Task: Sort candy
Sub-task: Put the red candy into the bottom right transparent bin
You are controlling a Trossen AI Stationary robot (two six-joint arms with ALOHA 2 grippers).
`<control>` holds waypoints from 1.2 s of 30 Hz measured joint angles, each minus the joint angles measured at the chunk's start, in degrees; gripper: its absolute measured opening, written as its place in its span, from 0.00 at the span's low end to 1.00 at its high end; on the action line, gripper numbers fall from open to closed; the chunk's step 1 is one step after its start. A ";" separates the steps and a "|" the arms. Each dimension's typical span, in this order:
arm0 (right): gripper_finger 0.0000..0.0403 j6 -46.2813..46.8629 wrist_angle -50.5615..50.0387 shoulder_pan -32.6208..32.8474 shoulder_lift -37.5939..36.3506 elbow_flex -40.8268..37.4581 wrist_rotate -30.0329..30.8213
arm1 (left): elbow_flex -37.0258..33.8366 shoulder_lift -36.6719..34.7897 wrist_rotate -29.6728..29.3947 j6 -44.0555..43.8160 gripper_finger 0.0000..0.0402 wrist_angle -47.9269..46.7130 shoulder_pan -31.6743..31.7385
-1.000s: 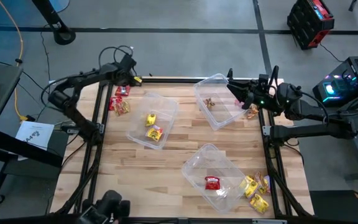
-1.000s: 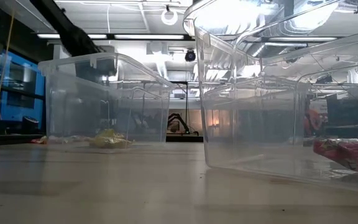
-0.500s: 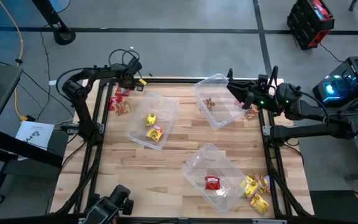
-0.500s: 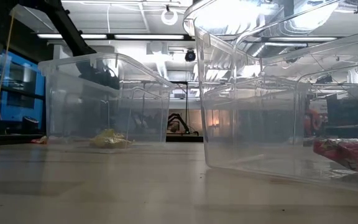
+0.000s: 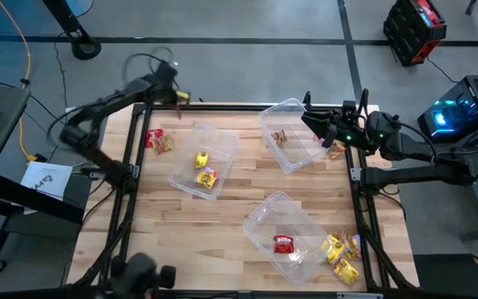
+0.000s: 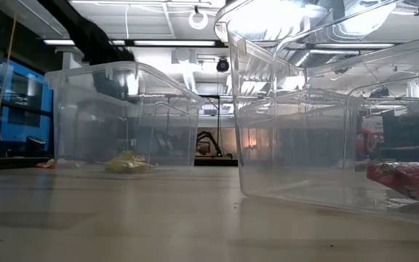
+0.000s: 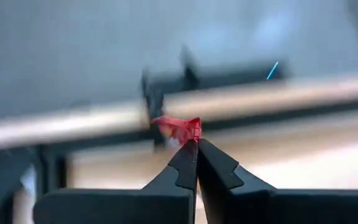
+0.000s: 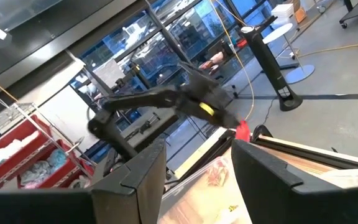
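Left end effector (image 7: 197, 142): fingers pressed together on one red candy (image 7: 178, 128), pinched by the wrapper edge only, so the sweet sticks out past the tips; it is lifted over the far left corner of the counter (image 5: 222, 203).
Reason for lift: probably to carry the red piece across to the tub with red candy (image 5: 284, 243), which lies well away from this end effector.
Candy left behind: a small red and gold heap (image 5: 159, 140) lies near, just beside the tub with yellow pieces (image 5: 205, 166).
Right end effector (image 8: 197, 171): fingers partly open, holding nothing, waiting at the tub with brown-gold candy (image 5: 280, 137).
Other unsorted candy: yellow pile (image 5: 341, 253) far from both, at the near right corner.
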 joint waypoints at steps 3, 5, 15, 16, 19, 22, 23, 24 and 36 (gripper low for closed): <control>0.44 0.00 -0.02 0.00 0.00 0.00 -0.01 | 0.12 -8.04 2.84 -0.39 0.00 2.14 -1.23; 0.44 -0.02 -0.02 0.00 0.00 0.00 -0.01 | 0.12 -12.34 5.00 -1.70 0.00 2.20 -3.28; 0.44 -0.02 -0.07 0.00 0.00 0.00 -1.05 | 0.08 -23.34 8.85 -12.56 0.00 7.92 -30.02; 0.44 0.02 -0.07 0.00 0.00 0.00 -1.33 | 0.08 -23.33 8.85 -13.51 0.00 10.68 -33.58; 0.44 0.18 -0.07 0.00 0.00 0.00 -1.50 | 0.08 -21.58 8.70 -14.11 0.00 20.53 -43.42; 0.44 0.20 -0.07 0.00 0.00 0.00 -1.50 | 0.08 -17.73 8.83 -15.57 0.00 29.65 -51.01; 0.44 0.20 -0.07 0.00 0.00 0.00 -1.50 | 0.08 -16.14 9.32 -16.26 0.00 32.25 -53.07; 0.44 0.20 -0.07 0.00 0.00 0.00 -1.50 | 0.08 -14.35 10.33 -16.77 0.00 34.58 -54.86; 0.44 0.44 -0.71 0.00 0.00 0.00 -1.50 | 0.03 4.65 36.37 -17.11 0.01 52.83 -63.56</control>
